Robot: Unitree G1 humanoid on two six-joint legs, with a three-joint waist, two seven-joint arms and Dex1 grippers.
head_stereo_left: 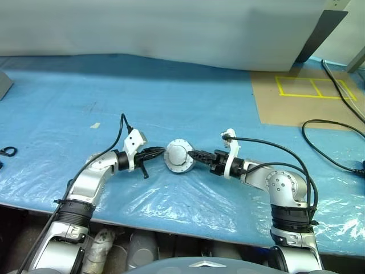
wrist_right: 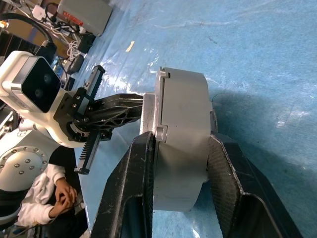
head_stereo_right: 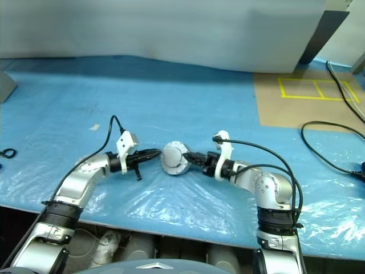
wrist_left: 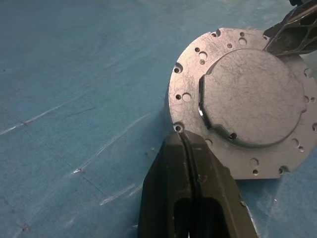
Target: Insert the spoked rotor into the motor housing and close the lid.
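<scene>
Motor housing (wrist_right: 181, 144) sits on edge, held up between the two grippers above the blue plastic-covered table (head_stereo_left: 188, 108), lid (wrist_left: 252, 96) shut flat against it with the plain gray face and raised hub toward the left arm. Right gripper (wrist_right: 181, 198) straddles the assembly: one finger lies against the lid's flange side, the other along the cup's back face, jaws part-open around the thickness and closing on it. Left gripper (wrist_left: 184, 144) has its jaws pressed together, tips touching the lid's drilled rim from the opposite side. A black cable (head_stereo_left: 333, 142) lies on the table well apart from both jaws.
</scene>
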